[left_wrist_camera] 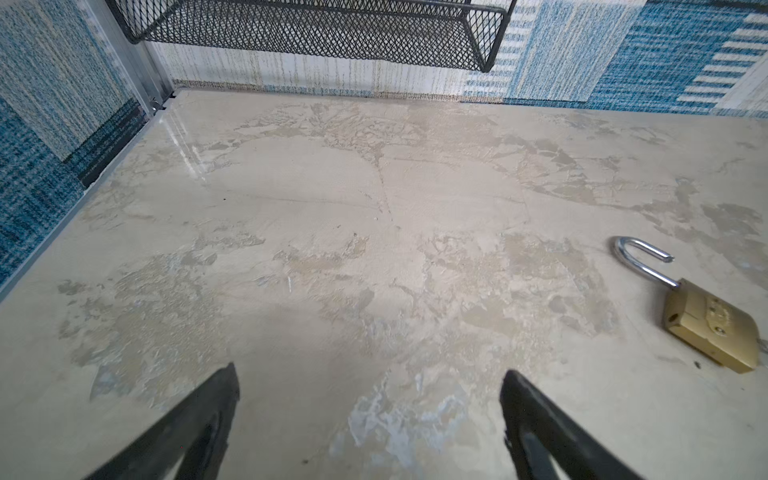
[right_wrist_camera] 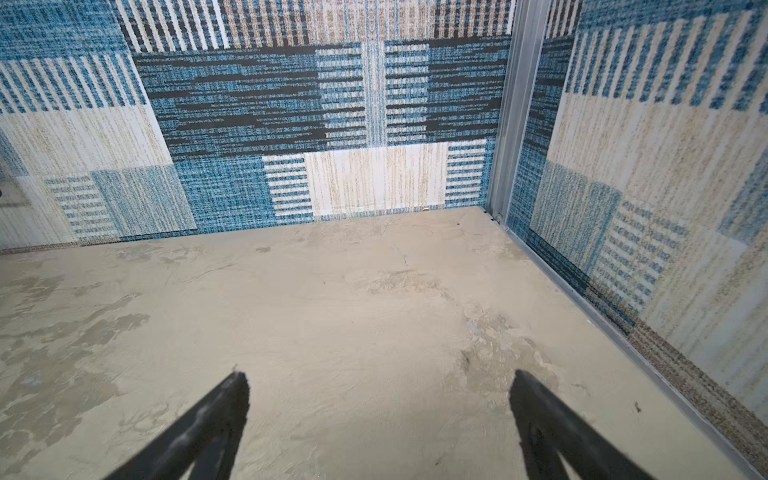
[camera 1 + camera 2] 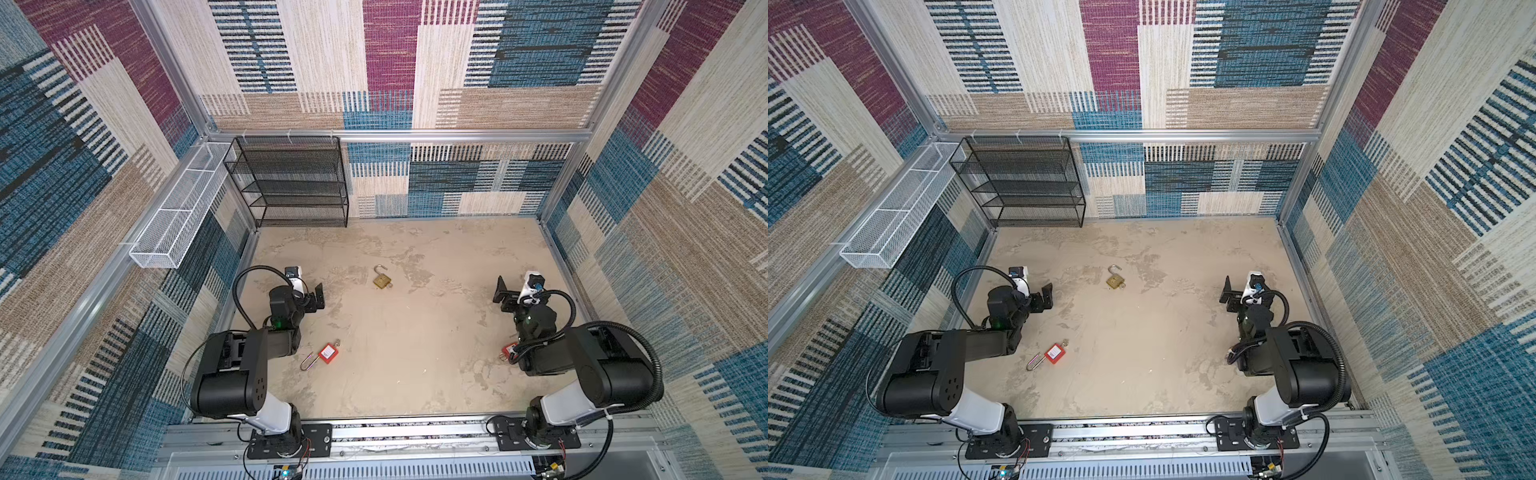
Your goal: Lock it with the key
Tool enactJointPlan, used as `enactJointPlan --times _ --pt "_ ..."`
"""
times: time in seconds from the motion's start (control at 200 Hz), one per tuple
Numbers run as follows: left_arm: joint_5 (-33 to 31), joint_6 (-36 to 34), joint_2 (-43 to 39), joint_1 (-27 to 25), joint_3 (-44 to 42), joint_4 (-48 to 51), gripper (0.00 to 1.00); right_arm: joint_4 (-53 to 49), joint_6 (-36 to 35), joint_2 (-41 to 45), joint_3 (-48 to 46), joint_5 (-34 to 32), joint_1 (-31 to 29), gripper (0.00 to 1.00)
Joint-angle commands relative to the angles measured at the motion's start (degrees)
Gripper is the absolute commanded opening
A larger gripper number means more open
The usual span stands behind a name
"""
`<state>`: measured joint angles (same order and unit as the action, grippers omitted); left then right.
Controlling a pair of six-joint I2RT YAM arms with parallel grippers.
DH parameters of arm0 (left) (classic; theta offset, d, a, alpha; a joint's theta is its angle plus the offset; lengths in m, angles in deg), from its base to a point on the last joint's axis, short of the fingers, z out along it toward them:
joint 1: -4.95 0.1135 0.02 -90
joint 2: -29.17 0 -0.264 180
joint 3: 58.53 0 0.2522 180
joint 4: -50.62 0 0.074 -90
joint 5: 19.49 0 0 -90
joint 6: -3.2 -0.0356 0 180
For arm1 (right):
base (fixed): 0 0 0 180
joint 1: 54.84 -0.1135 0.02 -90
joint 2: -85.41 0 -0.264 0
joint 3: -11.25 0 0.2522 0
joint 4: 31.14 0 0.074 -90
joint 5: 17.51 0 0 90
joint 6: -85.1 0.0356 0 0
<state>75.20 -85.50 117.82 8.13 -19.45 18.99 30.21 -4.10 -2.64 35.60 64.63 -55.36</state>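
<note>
A red safety padlock (image 3: 328,353) lies nearer than the brass padlock (image 3: 382,281), shackle sprung, key (image 3: 338,342) seemingly in its base. Either side of the brass padlock, left gripper (image 1: 370,372) and right gripper (image 2: 380,375) gape wide, holding nothing, likely poised to begin.

Patchwork carpet walls (image 3: 390,62) enclose a mottled beige floor (image 3: 415,353) and black mesh shelf (image 3: 291,183).

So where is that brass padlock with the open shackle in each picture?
Top view: brass padlock just below centre.
Top view: padlock below centre, slightly left.
Left wrist: padlock near the picture's edge.
Right wrist: not in it.
Shared landmark (not right wrist): black mesh shelf.
</note>
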Motion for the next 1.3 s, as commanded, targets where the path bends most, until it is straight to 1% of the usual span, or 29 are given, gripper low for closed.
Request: enactJointPlan --times 0.0,1.187,1.252,1.292 --pt "0.1 -1.6 0.1 0.0 0.3 0.2 0.99 0.7 -0.1 0.1 0.3 0.3 0.0 0.99" --pt "0.2 -1.5 -0.2 0.0 -0.1 -0.2 0.99 0.8 -0.1 0.2 0.2 0.3 0.0 0.99" --pt "0.4 -1.7 -1.0 0.0 -0.5 -0.8 0.99 -2.3 -0.8 1.2 1.5 1.7 -0.1 0.99" --pt "0.2 -1.7 -2.6 0.0 -0.8 -0.1 1.0 -9.8 -1.3 3.4 4.6 2.5 -0.2 0.99"
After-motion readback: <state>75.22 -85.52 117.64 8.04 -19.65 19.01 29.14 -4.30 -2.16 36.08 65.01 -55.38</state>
